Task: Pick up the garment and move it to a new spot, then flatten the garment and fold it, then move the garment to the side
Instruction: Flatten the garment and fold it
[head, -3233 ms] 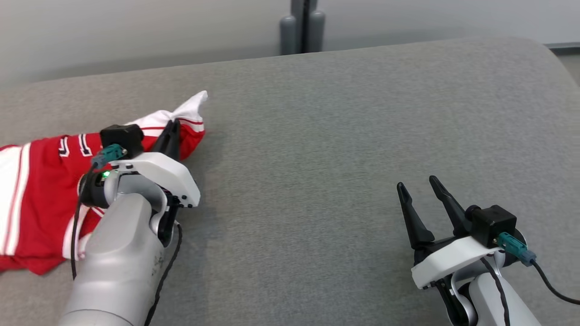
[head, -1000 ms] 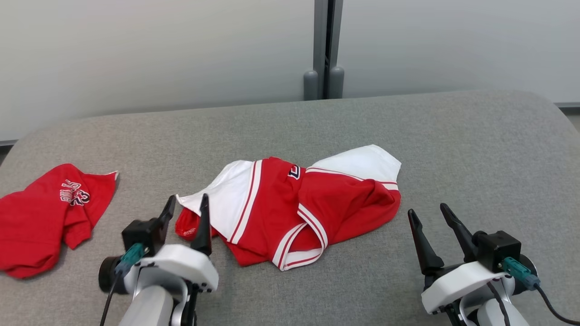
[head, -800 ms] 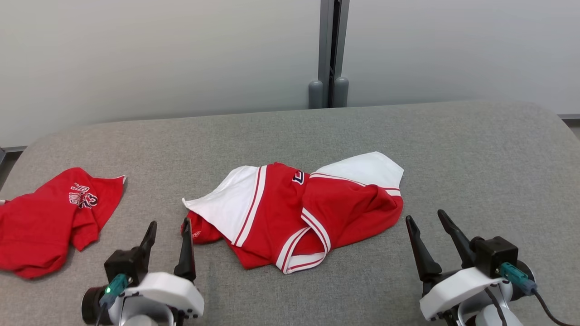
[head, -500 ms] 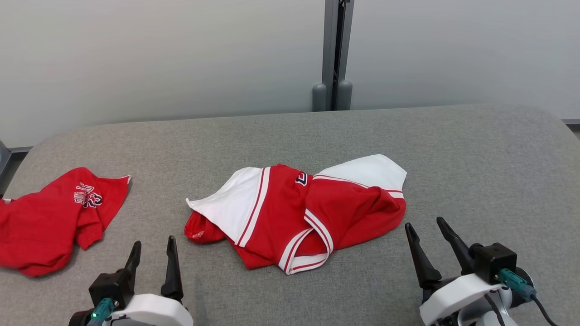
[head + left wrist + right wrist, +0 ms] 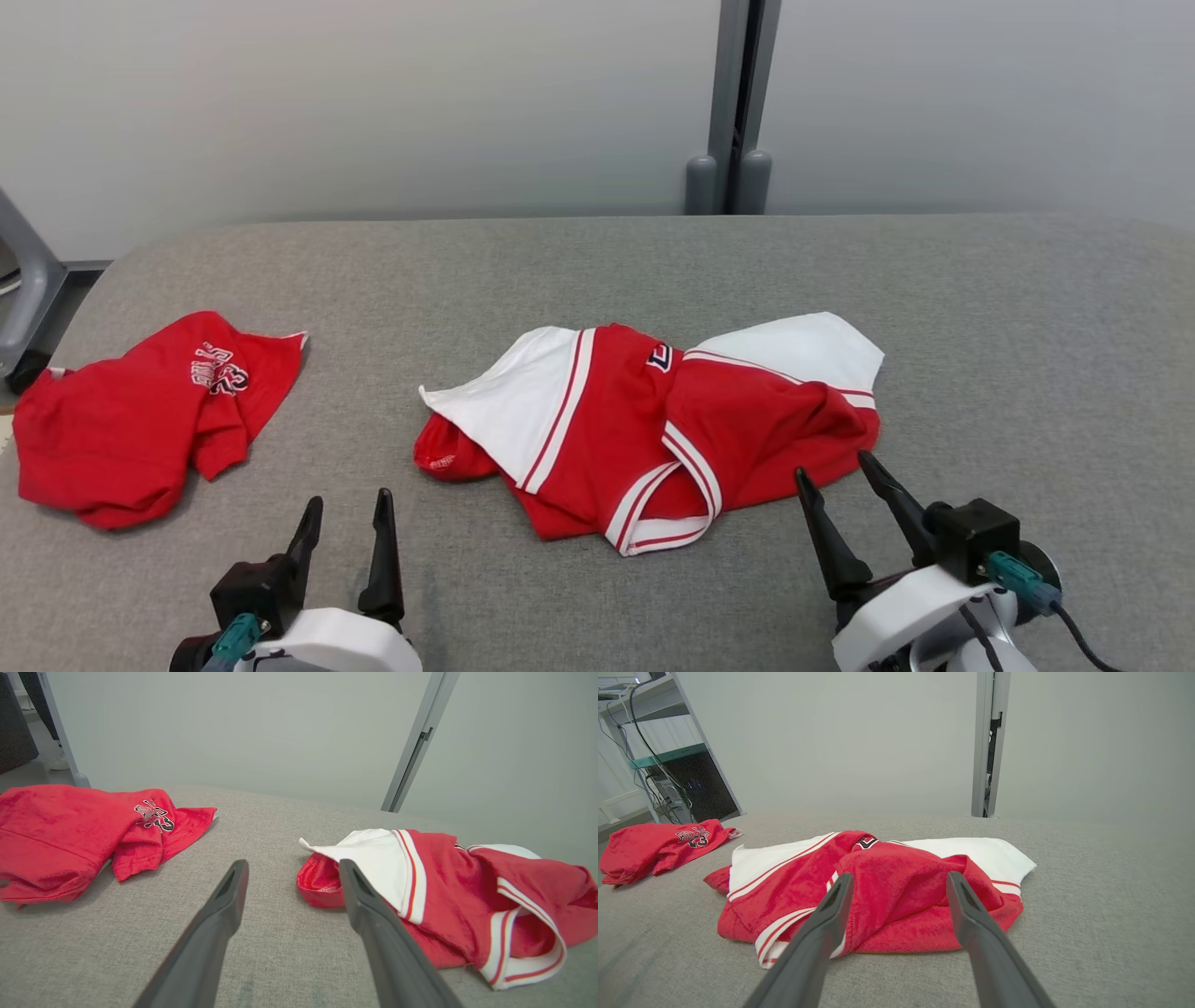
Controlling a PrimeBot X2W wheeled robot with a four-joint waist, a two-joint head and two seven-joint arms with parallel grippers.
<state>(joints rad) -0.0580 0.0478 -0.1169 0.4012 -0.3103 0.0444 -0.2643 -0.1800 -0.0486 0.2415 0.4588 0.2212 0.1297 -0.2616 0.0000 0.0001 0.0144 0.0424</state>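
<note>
The garment point(image 5: 644, 420), a red jersey with white panels and striped trim, lies crumpled at the middle of the grey padded table point(image 5: 1027, 327). My left gripper point(image 5: 347, 501) is open near the front edge, a short way in front and to the left of the garment's left end, touching nothing. In the left wrist view the left gripper point(image 5: 293, 863) points at the gap left of the garment point(image 5: 444, 891). My right gripper point(image 5: 832, 467) is open just off the garment's front right edge. In the right wrist view the right gripper point(image 5: 900, 876) frames the garment point(image 5: 784, 882).
A second red garment with a printed logo point(image 5: 149, 411) lies bunched at the table's far left. A grey post point(image 5: 738, 103) stands behind the table against the pale wall, and a grey frame leg point(image 5: 23, 280) sits off the left edge.
Three seconds ago my left gripper held a corner of the garment; now it is open and drawn back to the front edge. The camera has shifted. My right gripper sits slightly closer to the garment.
</note>
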